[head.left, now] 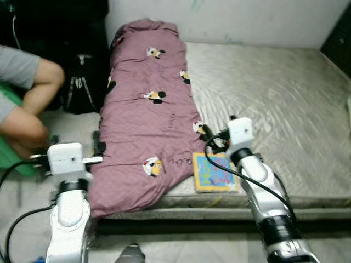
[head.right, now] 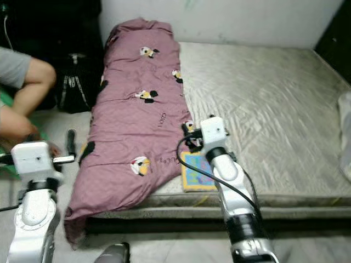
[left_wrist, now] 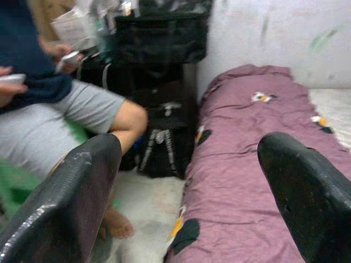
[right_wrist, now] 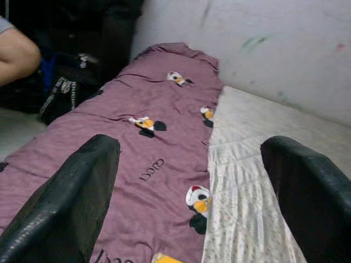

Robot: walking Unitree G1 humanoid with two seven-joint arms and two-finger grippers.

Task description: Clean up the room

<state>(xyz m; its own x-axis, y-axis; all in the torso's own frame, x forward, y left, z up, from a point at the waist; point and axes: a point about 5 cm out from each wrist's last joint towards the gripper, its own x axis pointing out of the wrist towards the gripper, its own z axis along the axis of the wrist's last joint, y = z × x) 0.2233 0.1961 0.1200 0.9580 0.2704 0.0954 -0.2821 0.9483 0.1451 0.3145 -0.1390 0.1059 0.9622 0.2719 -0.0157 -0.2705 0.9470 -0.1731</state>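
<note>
Right hand [right_wrist: 186,192] extended forward over near edge of bed [head.left: 285,109], fingers spread wide, empty, above purple quilt [head.left: 145,120] beside colourful book [head.left: 215,172]. Left hand [left_wrist: 186,197] raised at bed's left side, fingers apart, holding nothing. Quilt lies lengthwise along mattress's left edge, corner overhanging. Seated person [head.left: 24,104] beside black bag [head.left: 82,82].

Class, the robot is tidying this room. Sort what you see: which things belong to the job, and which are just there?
Job: purple blanket lying along the mattress; colourful book at its front edge; open left gripper and right gripper.

Just there: black bag; seated person.
</note>
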